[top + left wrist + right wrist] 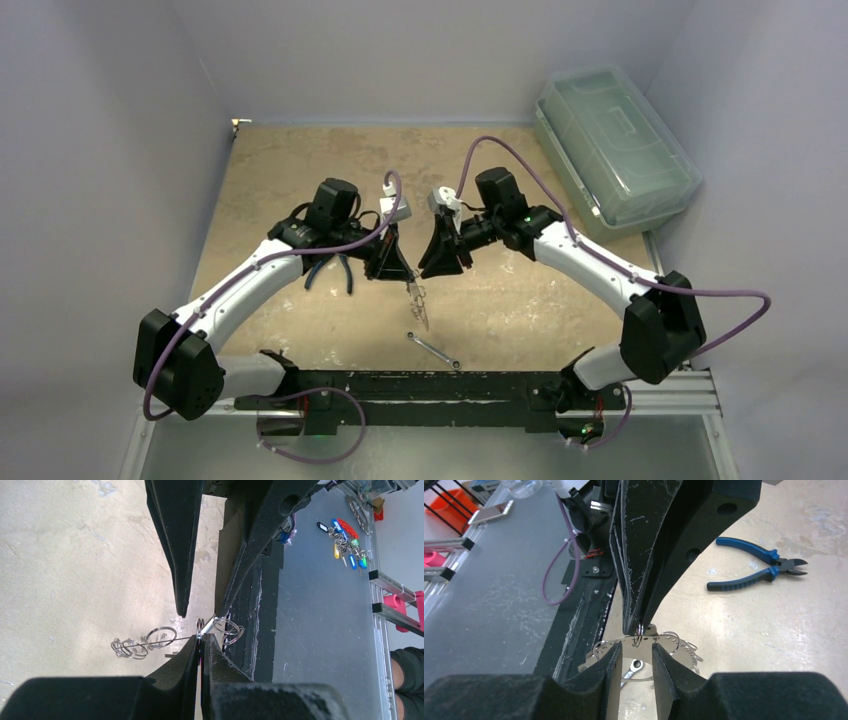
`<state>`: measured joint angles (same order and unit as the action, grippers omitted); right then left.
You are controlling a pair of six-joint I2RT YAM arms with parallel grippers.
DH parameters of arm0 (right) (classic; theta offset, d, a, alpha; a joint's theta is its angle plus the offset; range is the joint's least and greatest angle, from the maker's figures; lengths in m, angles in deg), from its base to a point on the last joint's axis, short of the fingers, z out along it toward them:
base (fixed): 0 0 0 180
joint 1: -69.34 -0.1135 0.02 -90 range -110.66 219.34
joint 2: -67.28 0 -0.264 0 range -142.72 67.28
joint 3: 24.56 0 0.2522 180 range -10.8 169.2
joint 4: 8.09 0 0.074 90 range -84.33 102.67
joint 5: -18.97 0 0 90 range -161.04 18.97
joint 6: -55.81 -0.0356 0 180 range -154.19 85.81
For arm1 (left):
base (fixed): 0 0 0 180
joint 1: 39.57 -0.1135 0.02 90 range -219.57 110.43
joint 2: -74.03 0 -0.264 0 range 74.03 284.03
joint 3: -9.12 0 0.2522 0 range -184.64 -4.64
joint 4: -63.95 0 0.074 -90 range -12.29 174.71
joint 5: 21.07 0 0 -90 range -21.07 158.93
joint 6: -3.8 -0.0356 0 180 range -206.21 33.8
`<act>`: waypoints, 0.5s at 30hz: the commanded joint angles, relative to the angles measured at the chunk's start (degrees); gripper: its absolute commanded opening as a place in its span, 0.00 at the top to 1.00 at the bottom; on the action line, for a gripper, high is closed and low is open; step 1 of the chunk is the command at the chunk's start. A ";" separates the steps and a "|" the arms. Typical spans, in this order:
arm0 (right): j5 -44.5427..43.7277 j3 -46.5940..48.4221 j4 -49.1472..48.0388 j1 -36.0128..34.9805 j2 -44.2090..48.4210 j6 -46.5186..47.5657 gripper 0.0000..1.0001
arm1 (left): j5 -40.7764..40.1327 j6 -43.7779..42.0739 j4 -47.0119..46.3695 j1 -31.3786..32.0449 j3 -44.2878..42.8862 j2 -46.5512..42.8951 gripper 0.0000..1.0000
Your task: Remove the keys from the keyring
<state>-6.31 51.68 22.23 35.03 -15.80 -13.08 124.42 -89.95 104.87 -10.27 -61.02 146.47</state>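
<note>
My left gripper [202,639] is shut on a small silvery keyring [200,626] at its fingertips. The ring threads through a thin metal plate [684,642] with holes along its rim, which carries several more wire rings [135,646]. In the top view this silvery cluster [415,300] hangs just below both grippers, above the table. No single key shape stands out, so the keys cannot be told apart. My right gripper [636,651] is open, its fingertips either side of the plate's edge just under the held ring. It faces the left gripper [398,272] tip to tip.
Blue-handled pliers [756,567] lie on the tan tabletop left of the left gripper. A slim silver wrench [433,350] lies below the cluster near the black base rail [420,385]. A lidded clear bin [612,145] stands at the back right.
</note>
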 commanded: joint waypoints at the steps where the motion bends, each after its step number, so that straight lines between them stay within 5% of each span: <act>1: 2.63 3.00 1.45 -0.51 -1.12 -0.63 0.69 | 1.48 -1.77 -0.46 0.56 -2.24 -0.11 1.00; 15: 2.73 4.71 0.20 -0.75 -3.25 -3.98 0.73 | 0.97 -1.96 -0.22 1.11 -2.24 -0.26 1.00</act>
<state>-5.23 53.08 22.82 34.73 -18.21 -15.97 124.33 -90.39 105.65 -9.61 -61.02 146.47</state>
